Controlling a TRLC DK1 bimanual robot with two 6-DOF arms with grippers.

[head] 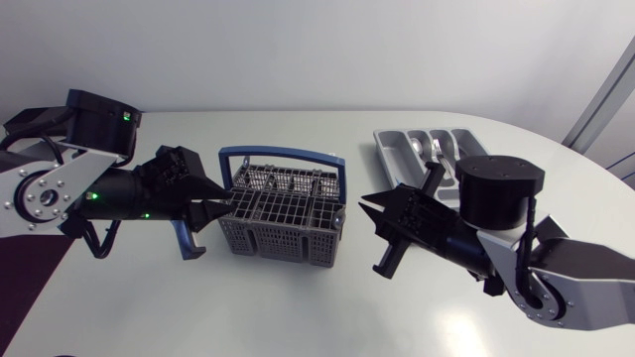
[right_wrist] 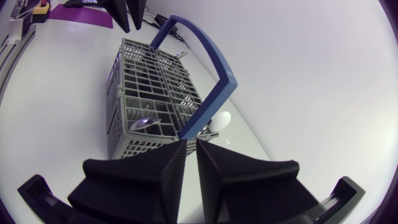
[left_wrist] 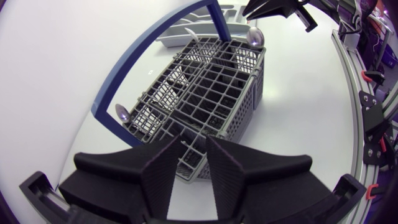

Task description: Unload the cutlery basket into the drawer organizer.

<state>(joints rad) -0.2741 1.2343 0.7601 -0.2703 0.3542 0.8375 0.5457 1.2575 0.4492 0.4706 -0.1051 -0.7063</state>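
**A:** While we're looking thru the head cam, where's the basket [head: 283, 213] sitting?

**B:** It's sitting mid-way along the table [head: 298, 79], w/ its blue handle [head: 280, 154] standing up over it. The organizer [head: 385, 149] is lying well apart to its right, w/ cutlery [head: 437, 151] resting in it.

**A:** And the grippers?

**B:** L gripper [head: 230, 199] is hanging at the basket's left end. R gripper [head: 365, 210] is hovering near the right end, not touching it.

**A:** L wrist cam?

**B:** L gripper [left_wrist: 194, 143] is hovering over the basket's [left_wrist: 205, 93] near rim. Its fingers [left_wrist: 163, 177] are standing slightly apart, gripping nothing. A spoon [left_wrist: 122, 114] is poking its bowl out beside the handle's [left_wrist: 134, 68] foot. Another is showing at the far end, w/ the organizer [left_wrist: 186, 28] lying beyond. R gripper [left_wrist: 273, 7] is hanging past that far end.

**A:** R wrist cam?

**B:** R gripper [right_wrist: 191, 144] is pointing at the basket's [right_wrist: 143, 81] near end. Its fingers [right_wrist: 168, 168] are pressing almost together, w/ nothing btwn them. The handle [right_wrist: 208, 53] is arching just ahead. One spoon [right_wrist: 146, 122] is lying in the nearest compartment, and another bowl is gleaming beside the handle's foot. L gripper [right_wrist: 127, 12] is hanging beyond the far end.
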